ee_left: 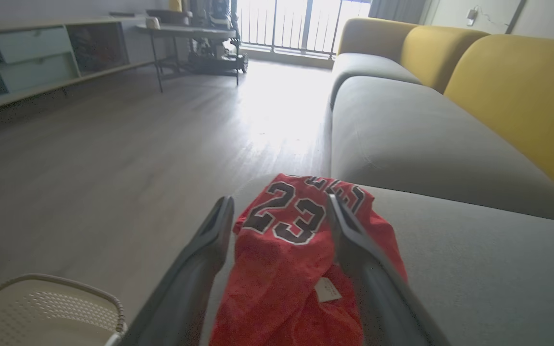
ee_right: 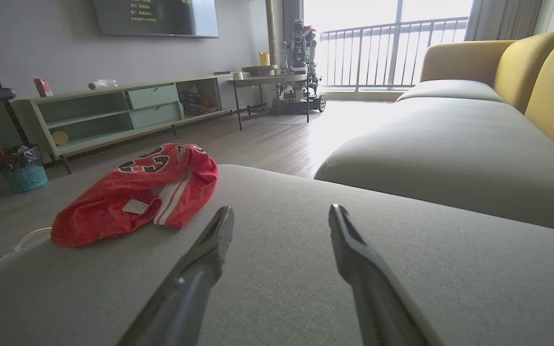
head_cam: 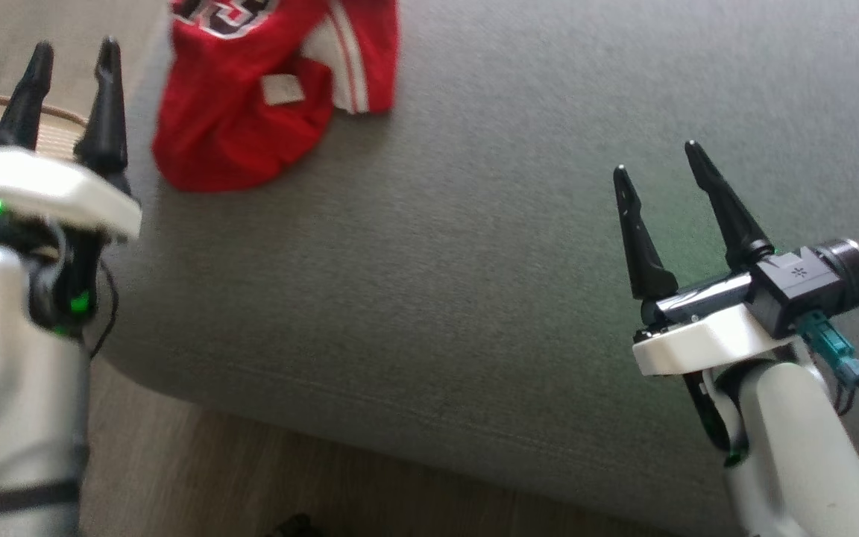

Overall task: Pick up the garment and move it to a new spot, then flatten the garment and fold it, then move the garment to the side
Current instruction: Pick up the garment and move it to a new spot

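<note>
Head view is showing a crumpled red basketball jersey lying at the far left corner of the grey sofa seat, close to the cushion's rounded edge, with a white label facing up. The left end effector is hovering just beside the jersey, off the cushion's left edge, its two dark fingers standing spread and holding nothing. The right end effector is hanging over bare cushion well apart from the garment, its fingers likewise spread and empty.

Left wrist view is looking straight along the spread fingers at the jersey, so the number 23 is sitting between them in the picture; whether the tips are touching cloth I cannot tell, though the head view is suggesting a gap.

Judging from this, the first step is in hand: the pick-up is being lined up and no grip is being made yet. The next move is calling for the left end effector to be going down onto a raised fold, pinching enough cloth to keep it from slipping, then lifting and carrying it toward the open middle of the seat, where flattening is going to have room.
</note>
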You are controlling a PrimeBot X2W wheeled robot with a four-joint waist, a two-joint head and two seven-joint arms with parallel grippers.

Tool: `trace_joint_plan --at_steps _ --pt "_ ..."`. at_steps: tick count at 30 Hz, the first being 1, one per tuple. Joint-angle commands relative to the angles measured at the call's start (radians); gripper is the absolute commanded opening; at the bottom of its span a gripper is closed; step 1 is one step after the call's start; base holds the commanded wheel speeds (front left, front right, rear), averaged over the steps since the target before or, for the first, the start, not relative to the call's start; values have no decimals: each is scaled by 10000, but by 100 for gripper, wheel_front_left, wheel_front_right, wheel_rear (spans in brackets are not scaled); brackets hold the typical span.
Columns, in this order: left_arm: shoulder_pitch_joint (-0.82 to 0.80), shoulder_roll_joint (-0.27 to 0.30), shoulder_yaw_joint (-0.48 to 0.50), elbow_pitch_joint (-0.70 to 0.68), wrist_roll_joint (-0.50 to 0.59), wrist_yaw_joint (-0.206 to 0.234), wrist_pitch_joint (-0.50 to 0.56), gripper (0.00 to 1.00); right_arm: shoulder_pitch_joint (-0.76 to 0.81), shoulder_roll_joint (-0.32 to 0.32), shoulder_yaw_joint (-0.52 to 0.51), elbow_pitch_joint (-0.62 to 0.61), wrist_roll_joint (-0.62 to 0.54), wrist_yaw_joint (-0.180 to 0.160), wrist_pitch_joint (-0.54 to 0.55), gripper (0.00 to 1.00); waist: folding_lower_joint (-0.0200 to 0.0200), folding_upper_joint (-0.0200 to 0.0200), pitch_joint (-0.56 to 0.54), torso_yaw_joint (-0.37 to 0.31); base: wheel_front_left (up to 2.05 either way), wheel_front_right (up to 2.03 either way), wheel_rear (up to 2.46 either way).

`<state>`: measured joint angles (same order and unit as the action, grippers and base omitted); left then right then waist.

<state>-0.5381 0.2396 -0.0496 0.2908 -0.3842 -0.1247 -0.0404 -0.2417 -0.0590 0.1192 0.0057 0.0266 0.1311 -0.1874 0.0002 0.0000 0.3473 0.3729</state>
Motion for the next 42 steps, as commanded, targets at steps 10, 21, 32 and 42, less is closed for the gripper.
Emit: trace_joint_plan --at_steps 10,21,32,42 --pt "-3049 1745 -1356 2616 -2428 -57 2434 100 -395 -82 211 -1171 -267 -4 -15 100 -2 0 1677 -1449 0 0 0" --pt "-4643 2449 -2736 5621 -1712 -3 3140 0 -586 -13 243 -1185 -268 -4 -292 100 -2 0 2117 -2081 0 0 0" --pt "-5060 1910 -2189 6031 -3240 -50 2223 0 -462 61 229 -551 -111 -4 -564 100 -2 0 1023 -2006 0 0 0" --pt "-4853 2281 -1094 4536 -5036 213 1264 0 -121 84 351 148 470 -4 -719 100 -2 0 -752 -1966 0 0 0"
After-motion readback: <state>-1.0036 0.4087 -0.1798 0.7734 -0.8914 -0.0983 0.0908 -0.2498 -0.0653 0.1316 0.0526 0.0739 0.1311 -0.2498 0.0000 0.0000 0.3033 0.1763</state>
